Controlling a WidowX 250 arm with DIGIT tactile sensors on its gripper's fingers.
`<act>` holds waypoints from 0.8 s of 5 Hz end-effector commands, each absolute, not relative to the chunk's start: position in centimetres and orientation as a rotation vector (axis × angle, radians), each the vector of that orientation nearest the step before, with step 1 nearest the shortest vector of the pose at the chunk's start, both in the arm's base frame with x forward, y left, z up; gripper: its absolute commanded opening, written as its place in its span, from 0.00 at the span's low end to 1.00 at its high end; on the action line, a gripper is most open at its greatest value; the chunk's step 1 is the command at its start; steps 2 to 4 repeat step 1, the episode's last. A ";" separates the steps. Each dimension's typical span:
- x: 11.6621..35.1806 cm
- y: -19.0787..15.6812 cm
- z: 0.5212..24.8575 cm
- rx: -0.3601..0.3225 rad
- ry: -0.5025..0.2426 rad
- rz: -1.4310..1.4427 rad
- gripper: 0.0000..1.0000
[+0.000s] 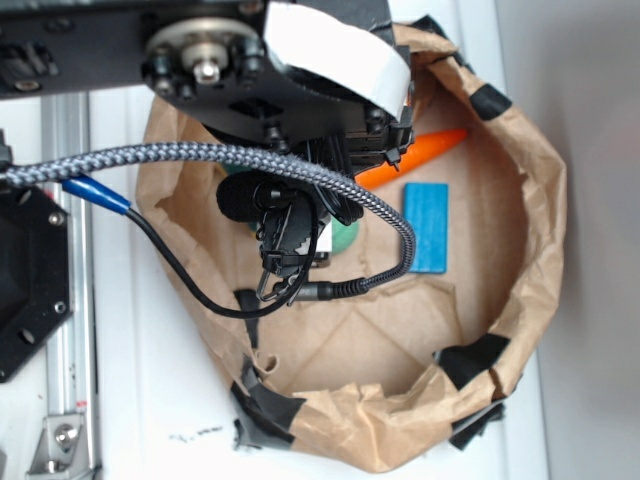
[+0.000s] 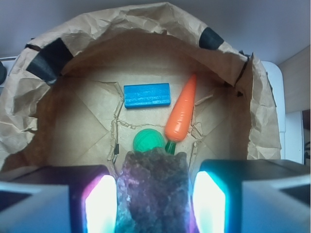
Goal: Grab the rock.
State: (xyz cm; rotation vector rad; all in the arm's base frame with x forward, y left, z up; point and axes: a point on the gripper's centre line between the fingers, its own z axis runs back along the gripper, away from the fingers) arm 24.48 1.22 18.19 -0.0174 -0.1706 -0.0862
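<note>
I am looking through the wrist camera, and the rock (image 2: 154,187) is sitting right between the two glowing fingers (image 2: 101,204) of my gripper (image 2: 155,204). The fingers are apart, with one on each side of the rock. I can see a thin gap on each side, so I am not squeezing it yet, I think.

What could go wrong? The rock is bumpy and rough. If I am closing on a bump, it may twist or pop out. The green ball (image 2: 147,141) is lying just past the rock, on the far side. If I am pushing forward, I could bump it and it could roll. The carrot (image 2: 181,114) is lying near the ball, a bit to the right. The blue block (image 2: 146,95) is farther away, to the left of the carrot.

The paper bag walls (image 2: 48,111) are standing up all around. The middle floor is open, so I am having room to go straight up. In the outside view, the arm (image 1: 290,90) and its cable (image 1: 380,210) are hiding the rock, and the cable is hanging low over the bag (image 1: 540,200), so it could catch the rim.
</note>
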 end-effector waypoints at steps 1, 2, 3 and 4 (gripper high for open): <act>24.8 -0.1 19.3 -0.003 -0.261 -0.089 0.00; 24.8 -0.1 19.3 -0.003 -0.261 -0.089 0.00; 24.8 -0.1 19.3 -0.003 -0.261 -0.089 0.00; 24.8 -0.1 19.3 -0.003 -0.261 -0.089 0.00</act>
